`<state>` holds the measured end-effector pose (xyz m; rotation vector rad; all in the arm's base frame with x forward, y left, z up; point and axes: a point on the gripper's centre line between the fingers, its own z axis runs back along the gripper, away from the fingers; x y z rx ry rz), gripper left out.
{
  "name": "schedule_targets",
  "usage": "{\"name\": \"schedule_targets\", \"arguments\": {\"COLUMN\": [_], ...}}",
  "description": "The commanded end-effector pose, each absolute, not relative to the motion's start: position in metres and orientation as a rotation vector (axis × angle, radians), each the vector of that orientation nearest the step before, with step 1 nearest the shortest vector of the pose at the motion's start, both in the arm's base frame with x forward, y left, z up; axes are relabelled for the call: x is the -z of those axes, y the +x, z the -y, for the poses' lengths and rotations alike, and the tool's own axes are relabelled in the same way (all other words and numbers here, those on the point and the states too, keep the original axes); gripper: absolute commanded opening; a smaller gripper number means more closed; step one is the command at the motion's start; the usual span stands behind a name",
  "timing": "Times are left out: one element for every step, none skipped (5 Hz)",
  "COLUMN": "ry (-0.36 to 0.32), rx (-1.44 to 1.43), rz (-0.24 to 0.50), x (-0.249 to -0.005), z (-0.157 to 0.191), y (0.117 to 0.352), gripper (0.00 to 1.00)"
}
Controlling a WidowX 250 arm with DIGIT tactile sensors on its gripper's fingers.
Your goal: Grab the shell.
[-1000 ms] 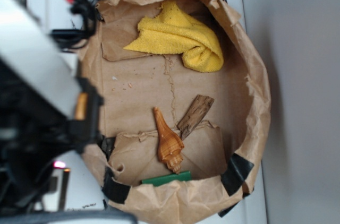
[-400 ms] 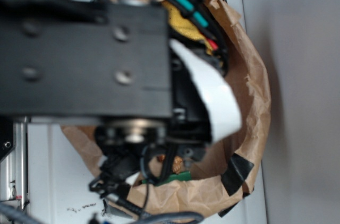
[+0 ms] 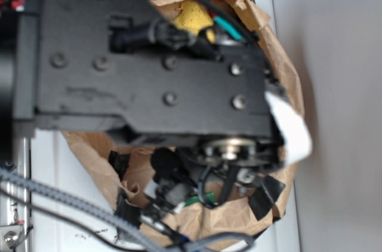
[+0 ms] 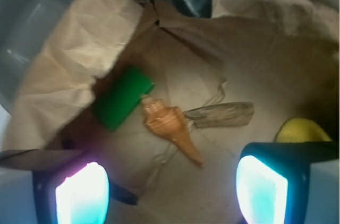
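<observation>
Shell (image 4: 169, 128) between green block (image 4: 120, 98) and wood piece (image 4: 222, 114) — unobstructed.

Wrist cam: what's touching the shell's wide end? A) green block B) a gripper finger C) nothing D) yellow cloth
A: in the wrist view the green block sits against the wide end of the shell, while the yellow cloth lies far off and the fingers stay clear of it.
</observation>
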<state>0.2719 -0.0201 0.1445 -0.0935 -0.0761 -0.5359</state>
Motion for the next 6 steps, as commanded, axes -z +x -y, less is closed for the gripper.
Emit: {"name": "schedule_targets", "arguments": {"ry": [-0.080,-0.080,-0.077,-0.036,0.005,0.076], "rx": [0.507,0.507,0.540,0.549,0.579,0.633], "rz": [0.130,0.130,0.141,0.120,0.107,0.104], "x": [-0.160,-0.160,-0.130,-0.119,-0.101,-0.075], "z": [0.018,0.018,0.025,0.031,0.037,0.048], "y": [0.278,0.278,0.281,0.280,0.277,0.271], "gripper": [1.00,1.00,1.00,1.00,1.00,1.00]}}
